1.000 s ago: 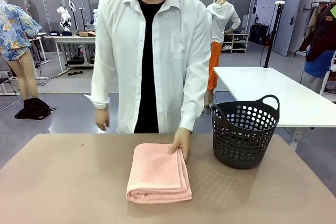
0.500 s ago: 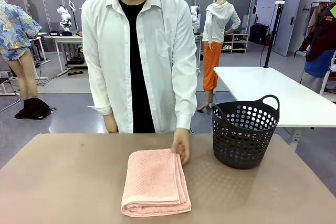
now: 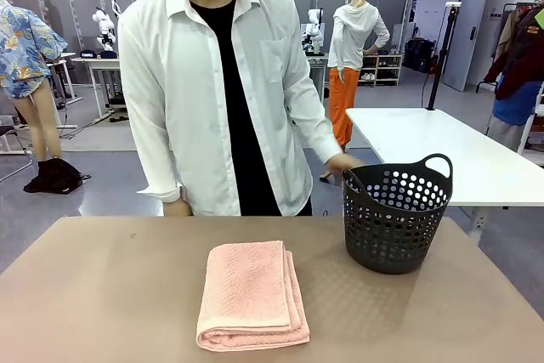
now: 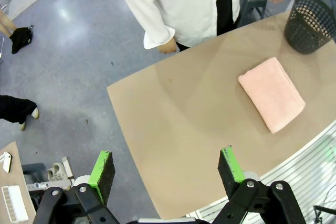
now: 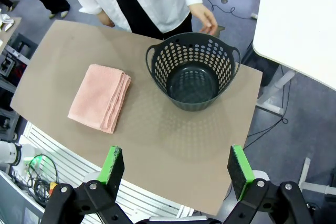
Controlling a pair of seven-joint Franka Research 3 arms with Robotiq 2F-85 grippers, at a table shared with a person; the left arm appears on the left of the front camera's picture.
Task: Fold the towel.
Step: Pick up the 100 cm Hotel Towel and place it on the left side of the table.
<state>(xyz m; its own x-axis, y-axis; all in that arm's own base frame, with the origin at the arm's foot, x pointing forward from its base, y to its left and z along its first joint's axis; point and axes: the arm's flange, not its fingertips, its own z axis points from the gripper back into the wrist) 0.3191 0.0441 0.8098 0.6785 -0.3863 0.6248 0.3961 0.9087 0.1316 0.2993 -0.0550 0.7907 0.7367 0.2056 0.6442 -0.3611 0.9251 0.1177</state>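
The pale pink towel (image 3: 252, 295) lies folded into a thick rectangle on the brown table, a little left of centre; it also lies in the left wrist view (image 4: 271, 94) and the right wrist view (image 5: 100, 98). Nobody touches it. The person's hand (image 3: 344, 161) hovers by the handle of the black basket (image 3: 396, 225). My left gripper (image 4: 168, 176) hangs high above the table's near left side, open and empty. High over the near right edge, my right gripper (image 5: 177, 171) is open too, with nothing between its green pads.
The black perforated basket (image 5: 192, 72) stands empty on the table's right part, close to the towel. A person in a white shirt (image 3: 223, 91) stands at the far edge. A white table (image 3: 442, 155) sits beyond on the right.
The person slid the folded towel slightly towards me and left, then lifted the hand off it and moved it to the basket's handle. Both grippers stayed open.
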